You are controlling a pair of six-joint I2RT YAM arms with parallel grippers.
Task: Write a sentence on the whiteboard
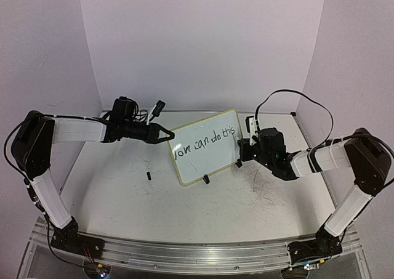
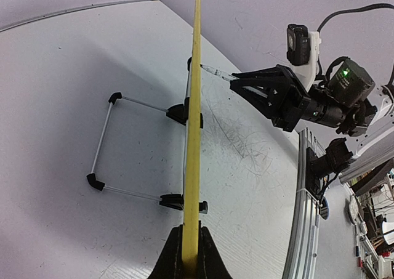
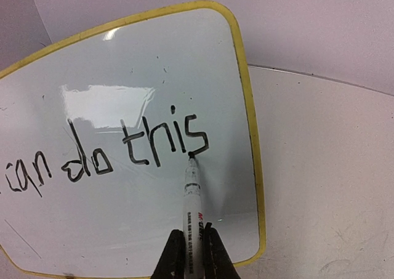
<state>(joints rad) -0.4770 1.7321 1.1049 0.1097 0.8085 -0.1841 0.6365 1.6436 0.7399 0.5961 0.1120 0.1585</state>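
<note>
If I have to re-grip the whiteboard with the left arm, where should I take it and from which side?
Grip the whiteboard by its yellow rim, high on the side edge nearest the left gripper, coming edge-on with one finger on each face. It stands upright as a thin panel, so only an edge fits the jaws, and up there fingers should miss the sentence.

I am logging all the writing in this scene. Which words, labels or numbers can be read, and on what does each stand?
"You can do this": black handwritten lettering on the small white board with pale yellow rim.
Label on the white marker pen: red and black print, too small to read.
No other text is visible.
</note>
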